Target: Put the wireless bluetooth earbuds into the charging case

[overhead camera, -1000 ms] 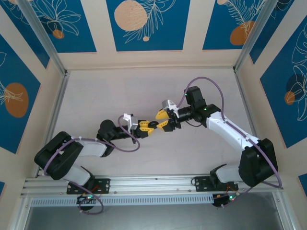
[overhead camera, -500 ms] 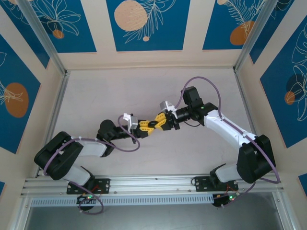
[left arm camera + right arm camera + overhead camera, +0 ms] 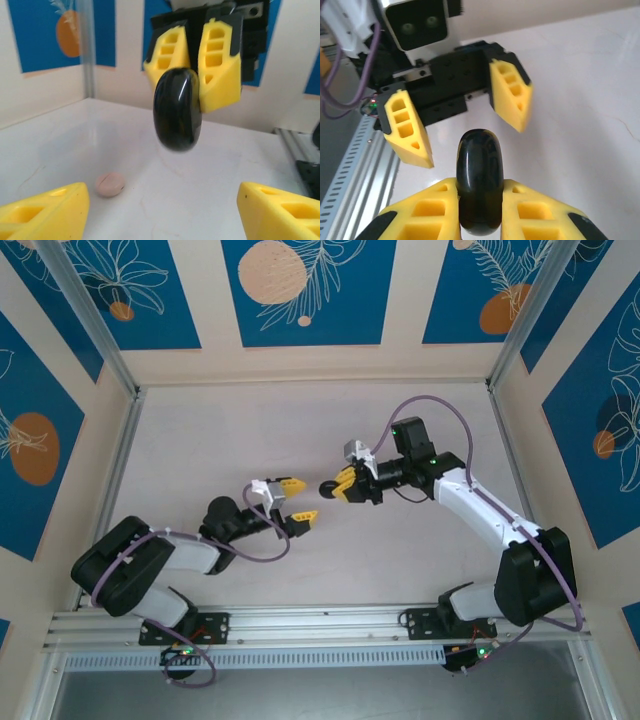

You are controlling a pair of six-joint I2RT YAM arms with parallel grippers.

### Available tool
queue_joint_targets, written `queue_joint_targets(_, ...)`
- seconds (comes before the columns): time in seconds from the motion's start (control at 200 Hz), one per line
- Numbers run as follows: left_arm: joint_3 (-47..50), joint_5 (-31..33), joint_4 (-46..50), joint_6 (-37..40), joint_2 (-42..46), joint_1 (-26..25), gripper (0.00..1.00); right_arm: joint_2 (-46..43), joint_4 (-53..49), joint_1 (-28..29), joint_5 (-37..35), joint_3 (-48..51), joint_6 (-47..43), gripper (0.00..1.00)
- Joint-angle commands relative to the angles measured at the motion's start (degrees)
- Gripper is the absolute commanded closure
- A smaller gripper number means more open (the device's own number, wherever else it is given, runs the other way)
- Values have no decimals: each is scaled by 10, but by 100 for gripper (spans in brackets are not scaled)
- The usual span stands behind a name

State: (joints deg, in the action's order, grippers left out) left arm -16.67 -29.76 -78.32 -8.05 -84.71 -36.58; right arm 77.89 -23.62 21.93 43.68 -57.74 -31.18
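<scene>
Above the pale tabletop, the right jaws pinch the black charging case edge-on, directly facing the left jaws, which are spread wide and empty.

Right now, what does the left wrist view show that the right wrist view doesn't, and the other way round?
Left wrist, unlike right wrist: a small pale pink oval piece lying on the table. Right wrist, unlike left wrist: the left arm's camera and a purple cable. Both: the right gripper clamping the black round case, facing the open left gripper.
</scene>
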Motion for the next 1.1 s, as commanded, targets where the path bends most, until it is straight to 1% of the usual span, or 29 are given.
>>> queue_joint_targets(0.0, 20, 87, -19, 9, -16, -4, 12, 20, -12, -9, -71, 4, 97, 87)
queue_joint_targets(0.015, 22, 95, -20, 7, -17, -4, 8, 24, -12, -10, -78, 4, 109, 87)
queue_joint_targets(0.03, 25, 103, -22, 5, -18, -4, 2, 28, -13, -11, -83, 4, 119, 87)
queue_joint_targets(0.045, 27, 110, -23, 3, -20, -4, 0, 31, -13, -12, -89, 4, 128, 87)
queue_joint_targets(0.145, 40, 154, -16, -4, -16, -4, 0, 57, -10, -17, -112, 5, 182, 87)
queue_joint_targets(0.205, 44, 192, 10, -7, -7, -4, 0, 75, -10, -18, -121, 2, 203, 87)
queue_joint_targets(0.305, 35, 260, 116, -8, 32, -3, 0, 113, -18, -19, -143, -13, 231, 87)
queue_joint_targets(0.49, -7, 363, 362, 16, 125, -4, 0, 186, -32, -19, -160, -57, 270, 87)
queue_joint_targets(0.605, -18, 407, 442, 36, 166, -4, 0, 222, -44, -18, -161, -86, 280, 88)
queue_joint_targets(0.83, -27, 447, 528, 39, 215, -3, 0, 292, -83, -17, -164, -146, 297, 88)
queue_joint_targets(0.92, -35, 456, 552, 35, 220, -2, 0, 316, -99, -18, -171, -170, 314, 88)
queue_joint_targets(1.095, -74, 470, 632, 19, 208, 3, 0, 353, -107, -21, -183, -198, 333, 88)
